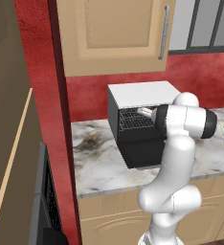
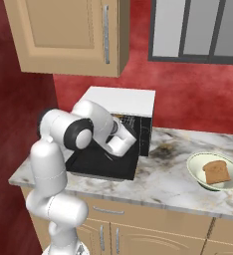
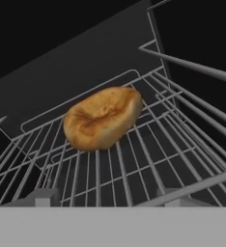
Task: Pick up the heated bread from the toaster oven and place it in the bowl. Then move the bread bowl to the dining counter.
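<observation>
– So, where's the bread sitting right now?

– Golden-brown, oval lump of bread is lying on the thin metal wire rack inside the boxy black toaster oven with the flat white top. The black drop-down door hangs open over the grey-white marble countertop.

– And the hand?

– The white arm's two-finger gripper is poked into the oven mouth, low over the rack. Its two fingertips stand wide apart with nothing between them; the bread lies just ahead of them, not touched.

– What about the bowl?

– Shallow, round, pale cream-green bowl sits on the same countertop, well off to the robot's right of the oven, and a squarish orange-brown toast slice is lying in it.
</observation>
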### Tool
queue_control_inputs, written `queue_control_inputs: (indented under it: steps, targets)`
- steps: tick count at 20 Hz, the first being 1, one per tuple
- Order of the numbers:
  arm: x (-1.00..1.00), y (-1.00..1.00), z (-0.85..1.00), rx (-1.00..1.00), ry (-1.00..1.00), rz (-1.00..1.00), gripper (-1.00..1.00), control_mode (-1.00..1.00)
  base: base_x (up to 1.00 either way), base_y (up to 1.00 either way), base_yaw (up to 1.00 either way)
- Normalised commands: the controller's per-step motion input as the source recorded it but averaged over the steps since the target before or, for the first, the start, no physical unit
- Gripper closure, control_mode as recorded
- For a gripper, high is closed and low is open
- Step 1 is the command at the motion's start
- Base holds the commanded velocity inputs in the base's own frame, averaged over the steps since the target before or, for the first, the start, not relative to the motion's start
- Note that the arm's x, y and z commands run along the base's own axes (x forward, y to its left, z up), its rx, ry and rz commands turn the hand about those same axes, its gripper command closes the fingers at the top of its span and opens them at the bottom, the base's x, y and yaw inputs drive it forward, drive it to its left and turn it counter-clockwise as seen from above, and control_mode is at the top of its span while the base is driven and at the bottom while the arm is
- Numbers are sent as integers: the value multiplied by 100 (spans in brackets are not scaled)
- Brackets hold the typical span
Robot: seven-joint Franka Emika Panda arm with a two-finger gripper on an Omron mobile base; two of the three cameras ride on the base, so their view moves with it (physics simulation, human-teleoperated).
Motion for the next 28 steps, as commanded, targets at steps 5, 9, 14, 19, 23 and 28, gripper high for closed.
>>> queue_control_inputs:
  steps: [5, 9, 14, 19, 23, 28]
  targets:
    - [-29, -20, 0, 3, -7, -3, 100, -100, 0, 0, 0]
    - [-39, -30, 0, 6, -9, -5, 100, -100, 0, 0, 0]
    - [-43, -33, 0, 7, -12, -6, 100, -100, 0, 0, 0]
    - [-49, -34, 0, 7, -14, -5, 100, -100, 0, 0, 0]
    - [-53, -33, 0, 7, -15, -5, 100, -100, 0, 0, 0]
    - [-54, -34, 0, 7, -15, -5, 100, -100, 0, 0, 0]
